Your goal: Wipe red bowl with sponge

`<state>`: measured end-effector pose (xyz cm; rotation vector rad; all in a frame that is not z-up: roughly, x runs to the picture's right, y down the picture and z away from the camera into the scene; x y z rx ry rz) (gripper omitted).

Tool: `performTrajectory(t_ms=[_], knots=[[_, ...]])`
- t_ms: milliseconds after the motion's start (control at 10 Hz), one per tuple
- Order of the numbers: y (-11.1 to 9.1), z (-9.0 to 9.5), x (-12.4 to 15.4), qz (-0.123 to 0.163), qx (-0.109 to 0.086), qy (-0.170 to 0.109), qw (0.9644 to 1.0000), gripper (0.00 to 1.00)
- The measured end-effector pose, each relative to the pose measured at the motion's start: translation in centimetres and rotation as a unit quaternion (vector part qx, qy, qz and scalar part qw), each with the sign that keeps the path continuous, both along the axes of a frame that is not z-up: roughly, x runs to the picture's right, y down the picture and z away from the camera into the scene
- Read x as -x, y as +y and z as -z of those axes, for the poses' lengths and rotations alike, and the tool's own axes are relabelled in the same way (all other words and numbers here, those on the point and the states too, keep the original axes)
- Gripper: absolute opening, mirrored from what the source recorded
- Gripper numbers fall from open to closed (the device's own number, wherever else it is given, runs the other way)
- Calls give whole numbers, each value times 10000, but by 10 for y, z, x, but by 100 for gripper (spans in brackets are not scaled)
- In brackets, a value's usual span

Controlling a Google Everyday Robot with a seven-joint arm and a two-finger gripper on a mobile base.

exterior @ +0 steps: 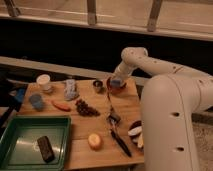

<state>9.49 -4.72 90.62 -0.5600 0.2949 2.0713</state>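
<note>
claw: the claw hangs straight over the red bowl, at the far right part of the wooden surface; a pale blue lump sits at its tip, which I take to be the sponge, so it reads as closed on the sponge.
key relation: the red bowl lies directly under the claw, sponge at or just above the bowl's rim; whether the sponge touches the inside I cannot tell. Any wiping stroke would be a small move within the bowl, not a reach.
red bowl: small, orange-red, only partly visible beneath the claw, near the far right corner of the surface.
arm: the arm comes in from the right of the red bowl, wrist bent down over it.
neighbours of the red bowl: a small dark cup just to its left; a clear bottle further left; a bunch of grapes nearer and left; dark utensils nearer.
further off: a green tray holding a dark block, well away from the red bowl.
in the way: nothing stands between claw and bowl; the dark cup is the closest thing a sideways stroke could knock.
</note>
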Motion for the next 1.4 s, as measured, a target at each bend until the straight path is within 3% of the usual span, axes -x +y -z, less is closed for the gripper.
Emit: performTrajectory(t_ms=[300, 600, 900, 1200, 1400], knots=[[16, 10, 9, 20, 63, -60, 10000, 0], [27, 18, -18, 5, 214, 233, 9995, 0], [9, 3, -21, 138, 209, 390, 9989, 0], [-9, -13, -1, 209, 67, 256, 9994, 0], [-10, -14, 7, 221, 2, 139, 9997, 0]])
